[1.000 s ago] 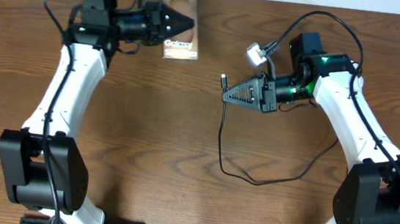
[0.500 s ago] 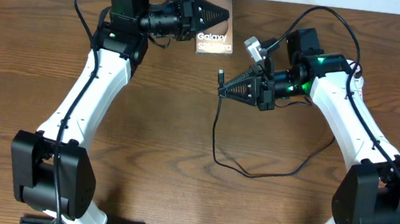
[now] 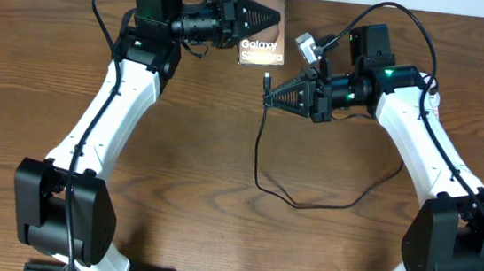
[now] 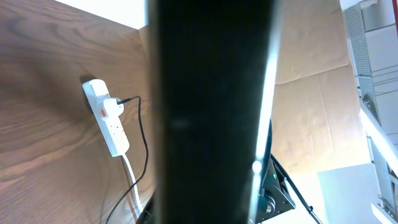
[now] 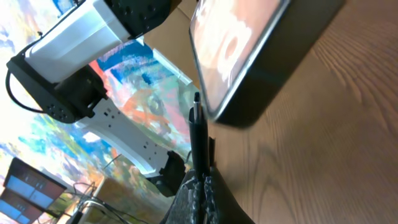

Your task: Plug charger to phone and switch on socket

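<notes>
The right claw (image 3: pixel 270 100) is closed on the charger cable (image 3: pixel 257 155) just behind its plug tip (image 5: pixel 196 102). The tip stands just beside the edge of the phone (image 3: pixel 261 48); contact cannot be told. The left claw (image 3: pixel 274 18) is clamped across the phone's middle. Below the right claw, the cable drops to the table (image 3: pixel 174 191) and loops toward the right arm. Beyond the left claw, the power strip (image 4: pixel 107 121) lies flat.

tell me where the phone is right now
Overhead view, top centre: the phone sits in the left gripper, with the charger tip in the right gripper just below it.
</notes>
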`<move>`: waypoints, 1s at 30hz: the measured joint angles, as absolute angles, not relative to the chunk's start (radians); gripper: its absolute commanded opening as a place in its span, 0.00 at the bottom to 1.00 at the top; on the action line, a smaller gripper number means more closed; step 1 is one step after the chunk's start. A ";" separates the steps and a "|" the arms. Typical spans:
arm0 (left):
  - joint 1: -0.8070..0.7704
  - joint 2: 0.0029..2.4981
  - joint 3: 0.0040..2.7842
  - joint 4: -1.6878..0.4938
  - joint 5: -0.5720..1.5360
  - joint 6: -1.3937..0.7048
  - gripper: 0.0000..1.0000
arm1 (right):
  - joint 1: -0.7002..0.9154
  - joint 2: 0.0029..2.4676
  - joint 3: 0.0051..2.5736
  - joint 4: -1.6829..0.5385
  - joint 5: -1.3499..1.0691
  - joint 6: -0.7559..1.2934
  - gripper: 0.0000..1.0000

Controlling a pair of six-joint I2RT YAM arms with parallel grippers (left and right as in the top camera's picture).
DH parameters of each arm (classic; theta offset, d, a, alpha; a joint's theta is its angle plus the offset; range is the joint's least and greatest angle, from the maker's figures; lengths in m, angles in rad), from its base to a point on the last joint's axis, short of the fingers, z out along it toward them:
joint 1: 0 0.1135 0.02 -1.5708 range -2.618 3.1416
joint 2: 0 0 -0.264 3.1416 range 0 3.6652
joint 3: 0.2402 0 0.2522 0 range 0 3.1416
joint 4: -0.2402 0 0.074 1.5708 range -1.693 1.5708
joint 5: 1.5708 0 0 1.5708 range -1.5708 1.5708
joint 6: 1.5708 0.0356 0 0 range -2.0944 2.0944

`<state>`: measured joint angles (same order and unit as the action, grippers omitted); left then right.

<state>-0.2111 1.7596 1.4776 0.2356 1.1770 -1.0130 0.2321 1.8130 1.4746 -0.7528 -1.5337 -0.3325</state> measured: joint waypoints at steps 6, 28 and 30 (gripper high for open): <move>-0.233 1.760 1.478 0.236 1.176 -0.988 0.07 | 0.233 1.813 1.475 -0.710 -1.534 -0.276 0.01; -0.237 1.759 1.478 0.317 1.180 -0.960 0.07 | 0.233 1.813 1.475 -0.697 -1.534 -0.223 0.01; -0.237 1.759 1.478 0.317 1.181 -0.944 0.07 | 0.233 1.813 1.475 -0.694 -1.534 -0.221 0.01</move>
<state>-0.2375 1.7592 1.4776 0.3172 1.1812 -0.9443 0.2329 1.8130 1.4746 -0.6945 -1.5337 -0.2214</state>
